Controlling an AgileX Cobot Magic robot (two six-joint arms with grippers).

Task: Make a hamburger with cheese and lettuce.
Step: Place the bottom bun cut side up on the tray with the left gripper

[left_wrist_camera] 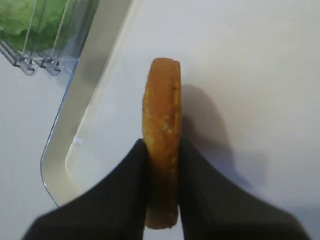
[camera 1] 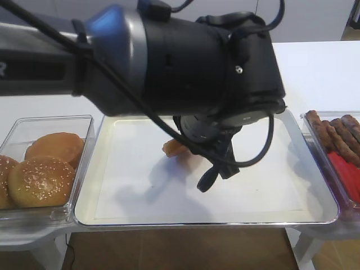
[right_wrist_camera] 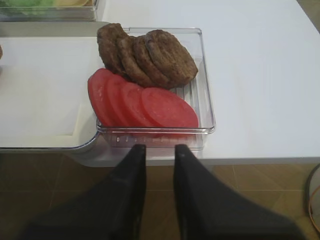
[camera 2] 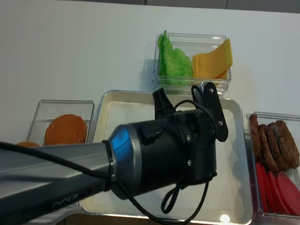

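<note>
Hamburger [left_wrist_camera: 162, 140]: bun half, held on edge by left pincer [left_wrist_camera: 162, 200] above tray [left_wrist_camera: 65, 145]. Step: laying the base; next, set flat (cut face up). Right pincer [right_wrist_camera: 159, 150] narrow, empty, beside worktop [right_wrist_camera: 260, 75].

A: Beside the metal tray [camera 2: 238, 170] on the white desk [camera 2: 65, 50], what sits right?

B: A clear box [right_wrist_camera: 202, 95] holding brown patties [right_wrist_camera: 147, 57] above red tomato slices [right_wrist_camera: 142, 102].

A: And left?

B: Another clear box [camera 1: 79, 126] with sesame buns [camera 1: 39, 177].
</note>
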